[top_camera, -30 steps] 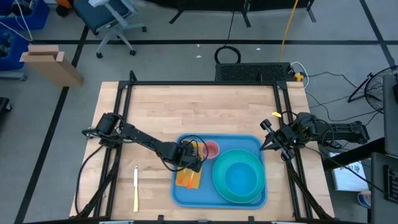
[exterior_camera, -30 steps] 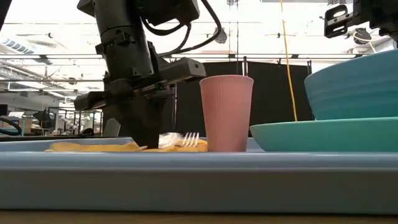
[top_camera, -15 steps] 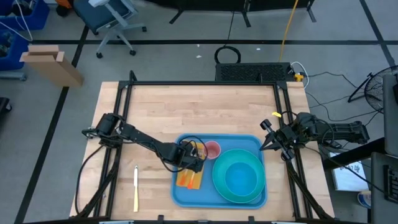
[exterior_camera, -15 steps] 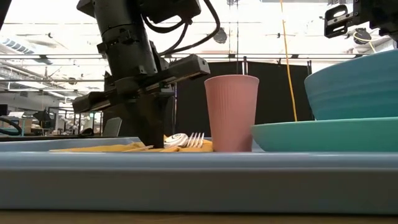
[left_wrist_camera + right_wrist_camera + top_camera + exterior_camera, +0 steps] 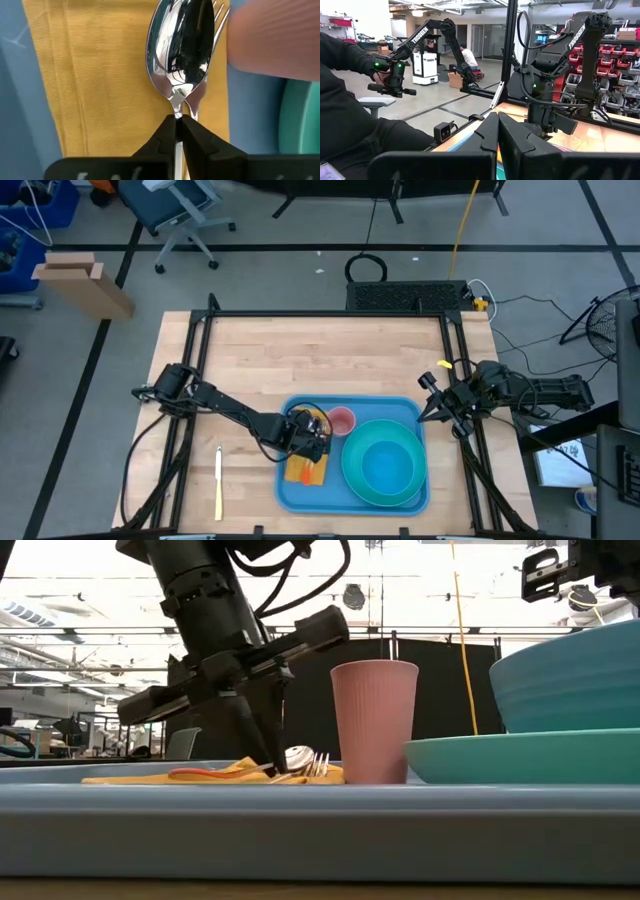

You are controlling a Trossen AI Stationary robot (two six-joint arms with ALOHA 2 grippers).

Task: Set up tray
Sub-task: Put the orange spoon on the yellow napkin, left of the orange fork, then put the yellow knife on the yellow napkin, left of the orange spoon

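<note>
The light-blue tray (image 5: 292, 492) lies at the table's near middle and fills the bottom of the low view (image 5: 300, 830). On it are a yellow napkin (image 5: 303, 469), a fork (image 5: 220, 14), a pink cup (image 5: 341, 420) and a teal plate (image 5: 520, 755) with a teal bowl (image 5: 383, 463). My left gripper (image 5: 305, 442) is shut on a silver spoon (image 5: 180, 45) over the napkin (image 5: 100, 75), beside the fork (image 5: 318, 762) and the cup (image 5: 373, 720). My right gripper (image 5: 432, 398) is shut and empty at the table's right edge, off the tray. My left gripper pinches the spoon's neck (image 5: 178, 102), just behind the bowl, between its two fingertips (image 5: 270, 766). The fingers come from above, slanting, and lie along the spoon. The spoon is low over the napkin with its bowl (image 5: 297, 757) toward the cup; whether it rests on the napkin, I cannot tell.
A knife (image 5: 218, 483) lies on the bare wood left of the tray. Black frame rails (image 5: 190, 380) run along both table sides. Bare wood (image 5: 320, 350) fills the table's far half. A person's dark sleeve (image 5: 350, 100) shows beyond the table.
My left gripper has tipped over to a slant and gone slightly toward the table's right, staying shut. The spoon's bowl has risen slightly beside the fork's tines, and its handle now shows low along the napkin.
</note>
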